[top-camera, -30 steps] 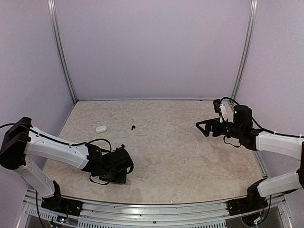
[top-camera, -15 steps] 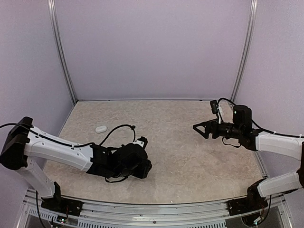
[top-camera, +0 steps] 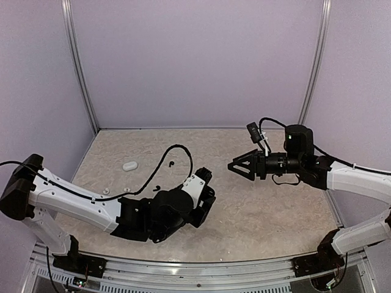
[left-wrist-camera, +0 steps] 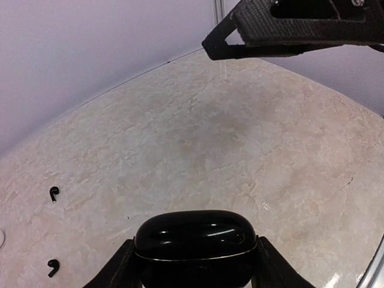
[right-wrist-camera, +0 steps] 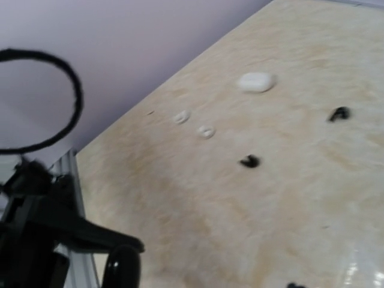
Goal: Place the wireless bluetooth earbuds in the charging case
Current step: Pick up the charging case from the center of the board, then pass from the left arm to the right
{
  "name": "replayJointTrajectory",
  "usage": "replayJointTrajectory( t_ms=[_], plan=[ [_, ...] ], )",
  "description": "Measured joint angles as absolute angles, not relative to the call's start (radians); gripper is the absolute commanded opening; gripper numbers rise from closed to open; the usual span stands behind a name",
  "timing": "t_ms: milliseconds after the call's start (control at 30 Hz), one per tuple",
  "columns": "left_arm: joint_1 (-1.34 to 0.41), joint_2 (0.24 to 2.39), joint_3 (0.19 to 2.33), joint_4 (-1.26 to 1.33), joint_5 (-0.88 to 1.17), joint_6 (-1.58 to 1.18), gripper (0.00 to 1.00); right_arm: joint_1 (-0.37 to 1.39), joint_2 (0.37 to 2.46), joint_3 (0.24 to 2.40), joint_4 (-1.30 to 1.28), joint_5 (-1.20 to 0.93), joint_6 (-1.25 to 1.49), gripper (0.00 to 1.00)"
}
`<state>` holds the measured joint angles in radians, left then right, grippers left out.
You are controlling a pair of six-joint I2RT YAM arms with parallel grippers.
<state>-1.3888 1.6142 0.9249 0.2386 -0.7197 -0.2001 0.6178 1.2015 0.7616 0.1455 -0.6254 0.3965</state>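
Beige mottled tabletop (top-camera: 275, 207) under lilac walls: the left gripper (left-wrist-camera: 195, 259) is clamped on the black charging case (left-wrist-camera: 195, 237) near mid-table. Two black earbuds (left-wrist-camera: 54, 192) lie well apart from it, and two white earbuds (right-wrist-camera: 182, 116) lie near the white case (right-wrist-camera: 256, 81). The right gripper (top-camera: 237, 166) hovers with its fingers apart, empty

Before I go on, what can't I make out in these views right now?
- Right wrist: motion blur; black earbuds and white earbuds are blobs, stem direction unreadable.
- Left wrist: lower half of the black case cut off by the frame edge and the left fingers.
- Top: white case too small to tell open or shut.
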Motion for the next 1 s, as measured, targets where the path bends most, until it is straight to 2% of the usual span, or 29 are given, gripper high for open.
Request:
replayJointTrajectory(
  t_ms=[400, 633, 1000],
  plan=[
    [-1.437, 1.621, 0.904, 0.434, -0.780, 0.003, 0.49, 0.796, 1.312, 0.850, 0.056, -0.618, 0.356, 0.55],
    [-1.437, 1.621, 0.901, 0.468, -0.800, 0.039, 0.49, 0.845, 1.321, 0.870, 0.048, -0.609, 0.337, 0.51],
    [-1.439, 1.621, 0.878, 0.514, -0.833, 0.084, 0.49, 0.870, 1.348, 0.870, 0.044, -0.622, 0.347, 0.37]
  ],
)
